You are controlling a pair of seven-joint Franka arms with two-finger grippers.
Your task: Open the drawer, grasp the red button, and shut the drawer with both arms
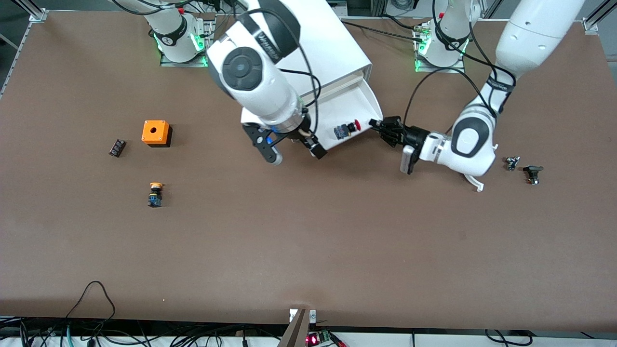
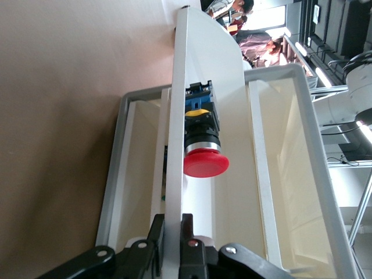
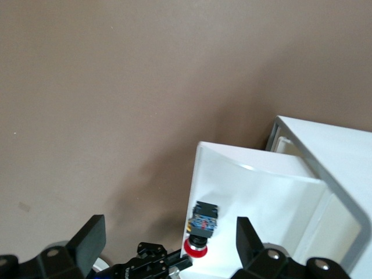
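A small black part (image 1: 117, 147) lies on the bench (image 1: 308, 250) toward the right arm's end, with the orange box (image 1: 156, 133) beside it and a yellow-capped button (image 1: 155, 193) nearer the front camera than both. The right pincer (image 1: 290, 149) hangs over the bench at the pulled-out drawer's front corner, its fingers spread wide and holding nothing. The drawer (image 1: 359, 103) stands drawn out of the white cabinet (image 1: 332, 53), and the red-capped button (image 1: 347, 129) lies on its side on the drawer floor near the front edge. The left pincer (image 1: 378, 126) is clamped on the drawer's front wall, next to the button's cap. Two small dark parts (image 1: 523, 167) lie toward the left arm's end.
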